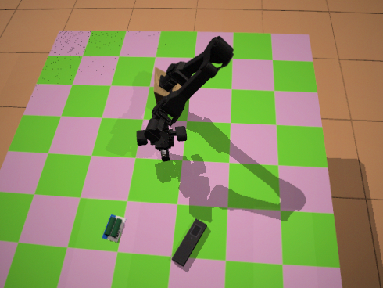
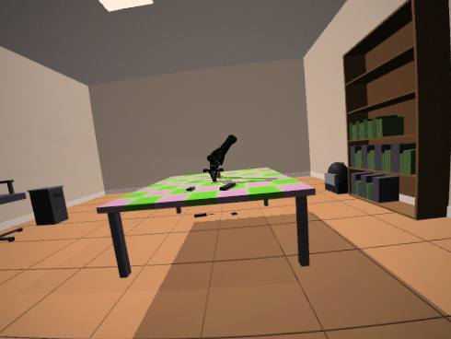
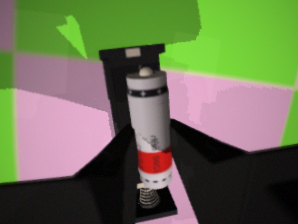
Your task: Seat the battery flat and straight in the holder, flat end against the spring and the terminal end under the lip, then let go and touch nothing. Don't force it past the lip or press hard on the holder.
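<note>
the battery [image 3: 149, 132] is a white cylinder with a red band near its flat end and a black ring by its small nub. it lies lengthwise along the black holder [image 3: 116, 80], flat end at the coil spring [image 3: 148, 196], nub toward the far lip. both sit near the counter's middle.
</note>
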Robot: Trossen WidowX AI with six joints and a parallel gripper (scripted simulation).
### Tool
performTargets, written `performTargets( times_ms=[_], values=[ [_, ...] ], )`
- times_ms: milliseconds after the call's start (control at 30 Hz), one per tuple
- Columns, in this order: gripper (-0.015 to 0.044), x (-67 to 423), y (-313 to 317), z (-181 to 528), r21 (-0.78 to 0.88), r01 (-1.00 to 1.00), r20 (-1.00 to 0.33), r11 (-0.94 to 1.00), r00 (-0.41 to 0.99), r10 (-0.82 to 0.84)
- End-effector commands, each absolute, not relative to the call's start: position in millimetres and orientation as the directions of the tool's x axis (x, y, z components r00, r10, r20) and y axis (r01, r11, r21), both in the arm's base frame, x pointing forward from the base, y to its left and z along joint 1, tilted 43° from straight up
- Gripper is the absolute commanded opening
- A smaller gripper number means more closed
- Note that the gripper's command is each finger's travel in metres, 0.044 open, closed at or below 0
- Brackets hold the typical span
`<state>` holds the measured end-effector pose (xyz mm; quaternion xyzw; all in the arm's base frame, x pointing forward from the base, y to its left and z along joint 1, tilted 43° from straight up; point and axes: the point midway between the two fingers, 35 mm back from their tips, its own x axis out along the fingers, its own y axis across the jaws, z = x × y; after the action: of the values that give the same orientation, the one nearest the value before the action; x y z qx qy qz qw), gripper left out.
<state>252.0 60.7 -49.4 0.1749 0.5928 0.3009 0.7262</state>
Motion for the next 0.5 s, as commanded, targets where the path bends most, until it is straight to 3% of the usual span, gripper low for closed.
performTargets(
  times_ms=[0,467],
  values=[
    [0.0060,245.8,63.1,-53.0,0.612,-0.223,-0.767,0.759,0.066,0.638],
    [0.0060,246.4,65.4,-50.8,0.607,-0.231,-0.784,0.761,-0.020,0.620]
  ],
)
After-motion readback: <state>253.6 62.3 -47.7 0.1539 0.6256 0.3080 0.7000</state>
